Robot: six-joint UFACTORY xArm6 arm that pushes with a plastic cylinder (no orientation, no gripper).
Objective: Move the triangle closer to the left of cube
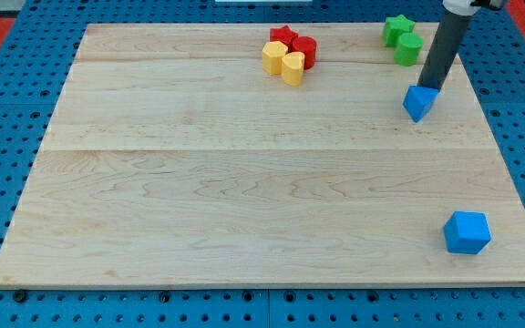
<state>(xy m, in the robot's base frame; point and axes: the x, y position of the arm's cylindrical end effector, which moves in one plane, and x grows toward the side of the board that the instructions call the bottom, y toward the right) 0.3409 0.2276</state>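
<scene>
One wide wooden board (244,182) is filling most of the view, and we are working over its right side. Our rod is coming down from the view's top right, and my tip (424,88) is touching the blue triangle (417,103) at its upper edge, on the side toward the view's top. We are carrying no jaws at all, so nothing is being held; the rod is only pressing against that block.

The blue cube (467,232) is sitting well apart from the triangle, near the board's bottom right corner. As we judge it, we are in the pushing step, with contact made and most of the travel not yet covered.

Next we are needing a steady shove toward the view's bottom, keeping the triangle slightly to the view's left of the cube's line so it is ending up beside the cube and not striking it. A triangle may be turning off a single point of contact, so we are expecting to correct our line.

Smaller still, the green blocks (402,39) and the red and yellow cluster (290,53) are lying by the top edge, out of our path.
</scene>
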